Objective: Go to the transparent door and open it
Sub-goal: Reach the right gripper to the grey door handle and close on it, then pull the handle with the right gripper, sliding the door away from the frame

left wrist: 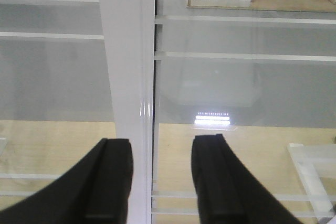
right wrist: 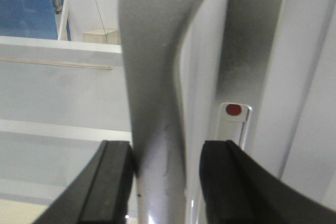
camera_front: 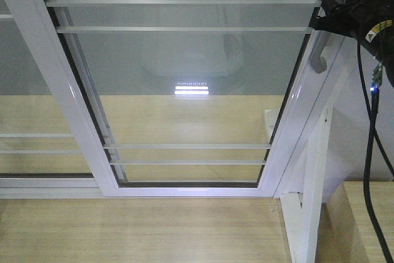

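The transparent door [camera_front: 184,78] is a glass panel in a white frame with thin white horizontal bars. Its curved silver-grey handle [camera_front: 319,60] sits on the right stile. In the right wrist view the handle [right wrist: 155,77] stands between the jaws of my right gripper [right wrist: 168,153]. The left finger [right wrist: 113,182] touches it and the right finger [right wrist: 231,182] stands a small gap off. My right arm [camera_front: 360,20] shows at the top right. My left gripper [left wrist: 164,182] is open, its fingers on either side of a white stile [left wrist: 128,77] without touching it.
A handle-less glass panel [camera_front: 24,84] overlaps the door on the left. A lock slot with a red dot [right wrist: 233,110] is right of the handle. Black cables [camera_front: 369,152] hang at right above a wooden box [camera_front: 369,220]. A white post [camera_front: 314,201] stands on the wood floor [camera_front: 123,232].
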Controlling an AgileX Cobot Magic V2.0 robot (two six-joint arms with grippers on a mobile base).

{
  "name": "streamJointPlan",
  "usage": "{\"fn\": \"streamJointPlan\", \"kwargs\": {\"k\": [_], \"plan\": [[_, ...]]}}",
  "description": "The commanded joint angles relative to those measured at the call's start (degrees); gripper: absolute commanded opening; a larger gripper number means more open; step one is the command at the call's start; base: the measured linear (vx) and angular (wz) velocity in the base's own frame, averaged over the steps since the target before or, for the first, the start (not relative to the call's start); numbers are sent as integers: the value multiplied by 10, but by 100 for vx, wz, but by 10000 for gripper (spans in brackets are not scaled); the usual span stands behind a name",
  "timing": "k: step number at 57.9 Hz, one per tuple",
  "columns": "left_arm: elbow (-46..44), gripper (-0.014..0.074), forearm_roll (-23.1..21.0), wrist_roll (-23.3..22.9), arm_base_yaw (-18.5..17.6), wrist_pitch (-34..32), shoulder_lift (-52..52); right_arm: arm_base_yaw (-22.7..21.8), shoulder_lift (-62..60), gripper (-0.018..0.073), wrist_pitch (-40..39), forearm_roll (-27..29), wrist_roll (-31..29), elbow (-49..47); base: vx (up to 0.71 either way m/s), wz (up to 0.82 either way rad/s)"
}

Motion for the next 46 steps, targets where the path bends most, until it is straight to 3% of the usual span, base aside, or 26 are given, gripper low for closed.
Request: {"fn": "streamJointPlan", "kwargs": {"k": [1, 46], "plan": [[-16, 409, -4, -1, -3, -50, -2, 11, -28, 321, -54, 2, 1, -21, 0, 0], [-16, 409, -4, -1, -3, -43, -3, 150, -17, 323, -79, 7, -4, -24, 0, 0]]}}
